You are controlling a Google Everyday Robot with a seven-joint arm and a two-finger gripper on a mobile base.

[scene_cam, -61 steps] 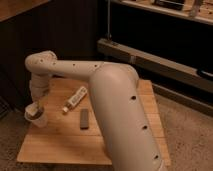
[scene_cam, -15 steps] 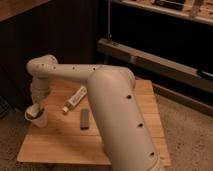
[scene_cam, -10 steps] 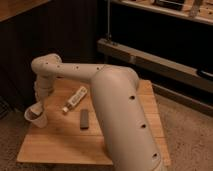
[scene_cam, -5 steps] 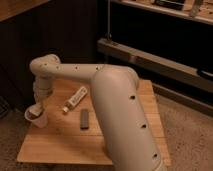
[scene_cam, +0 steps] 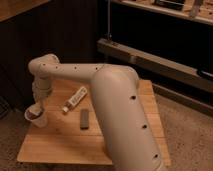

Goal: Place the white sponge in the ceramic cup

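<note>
Since the earlier frame our arm has barely shifted. Our gripper point(scene_cam: 38, 109) hangs directly over the small round white ceramic cup point(scene_cam: 35, 116) at the wooden worktop's point(scene_cam: 65, 145) left edge; sponge unseen.

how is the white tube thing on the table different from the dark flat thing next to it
The white tube is pale and rounded, lying diagonally; the dark flat bar is grey-black, rectangular, lying nearly straight front to back. The tube lies farther back. Both rest on the wooden table, right of the gripper over the ceramic cup.
</note>
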